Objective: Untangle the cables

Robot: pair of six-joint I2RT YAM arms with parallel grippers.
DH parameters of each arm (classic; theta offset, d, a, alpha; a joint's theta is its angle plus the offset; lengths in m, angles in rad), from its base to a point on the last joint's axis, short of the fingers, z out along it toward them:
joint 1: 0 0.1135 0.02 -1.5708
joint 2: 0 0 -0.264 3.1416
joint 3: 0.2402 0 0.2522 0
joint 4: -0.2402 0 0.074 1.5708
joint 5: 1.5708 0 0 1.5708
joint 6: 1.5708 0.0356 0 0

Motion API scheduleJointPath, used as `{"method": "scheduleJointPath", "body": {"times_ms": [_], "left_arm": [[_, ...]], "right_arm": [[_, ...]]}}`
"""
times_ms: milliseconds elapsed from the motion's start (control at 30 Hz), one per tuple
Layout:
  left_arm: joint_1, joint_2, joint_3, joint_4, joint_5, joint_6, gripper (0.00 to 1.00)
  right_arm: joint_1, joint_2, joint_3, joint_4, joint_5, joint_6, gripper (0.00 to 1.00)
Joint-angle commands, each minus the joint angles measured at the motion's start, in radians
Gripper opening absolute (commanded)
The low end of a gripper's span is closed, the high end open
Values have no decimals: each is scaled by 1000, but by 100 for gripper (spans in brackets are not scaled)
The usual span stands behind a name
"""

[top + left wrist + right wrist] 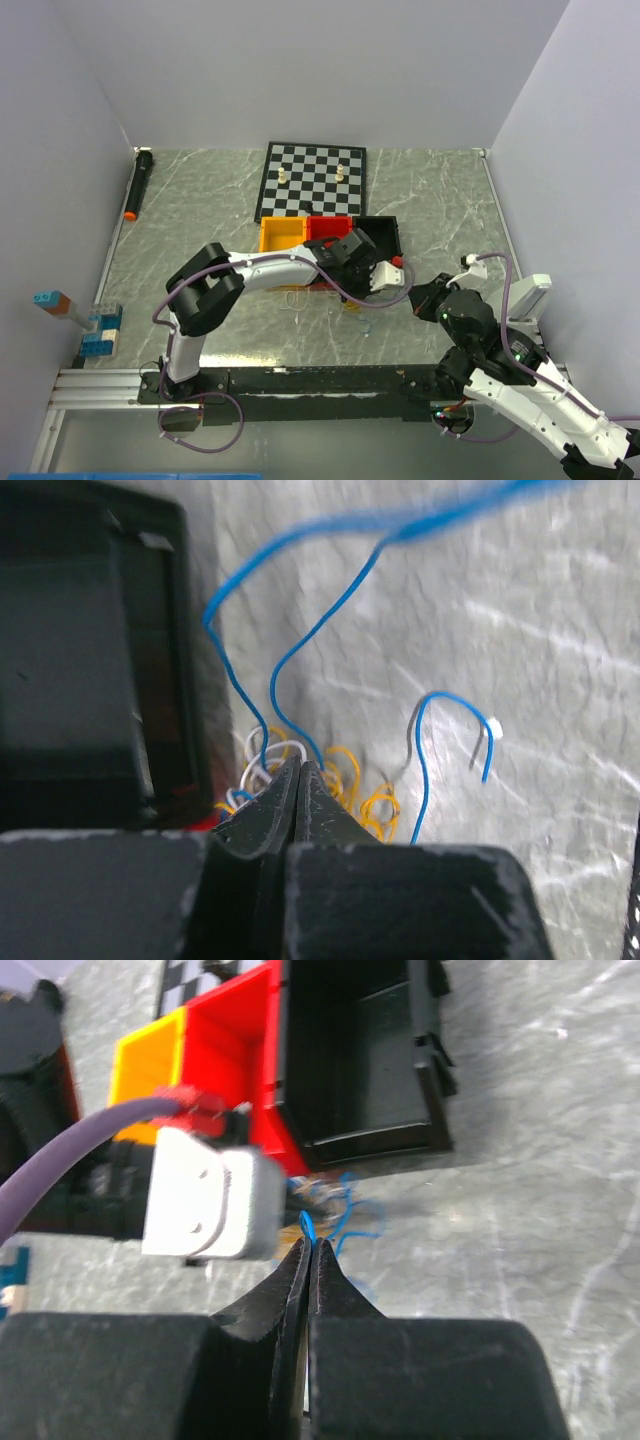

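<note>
Grey marbled tabletop, white walls; right pincer pinched closed on a thin blue wire strand; left pincer closed on the tangle of hair-thin curly cables, blue, orange-yellow, whitish, just before three plastic bins; probably feather-light, springy; best taken at free ends.

Table looked smooth, stone-patterned, faintly sheened. Red bin, black bin at 12 o'clock from cables: glossy moulded plastic. Cables wore slick plastic coating. Left gripper fingers were matt, grainy black.
</note>
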State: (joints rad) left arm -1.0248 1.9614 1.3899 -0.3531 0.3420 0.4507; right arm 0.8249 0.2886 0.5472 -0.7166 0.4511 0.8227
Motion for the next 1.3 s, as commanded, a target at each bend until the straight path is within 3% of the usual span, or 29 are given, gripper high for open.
{"method": "scheduleJointPath", "body": {"times_ms": [0, 333, 567, 600, 700, 767, 1133, 1267], "left_arm": [[17, -105, -63, -73, 5, 0, 1], [110, -361, -227, -214, 6, 6, 1], [140, -438, -318, -230, -1, -7, 2], [140, -434, -309, -222, -1, -29, 10], [138, -404, -235, -207, 37, -73, 52], [129, -360, -180, -204, 66, -90, 61], [20, -113, -14, -181, 78, -27, 58], [20, -107, -32, -143, 65, -24, 56]], "right_arm": [[6, 0, 37, -66, 81, 18, 0], [5, 67, 71, -99, 162, 16, 0], [5, 109, 66, -54, 132, -28, 0], [5, 110, 60, -46, 123, -30, 0], [5, 113, 45, -32, 106, -23, 0], [5, 118, 43, -33, 103, -20, 0], [5, 110, 25, -47, 112, -10, 0], [5, 89, 19, -57, 115, -10, 0]]}}
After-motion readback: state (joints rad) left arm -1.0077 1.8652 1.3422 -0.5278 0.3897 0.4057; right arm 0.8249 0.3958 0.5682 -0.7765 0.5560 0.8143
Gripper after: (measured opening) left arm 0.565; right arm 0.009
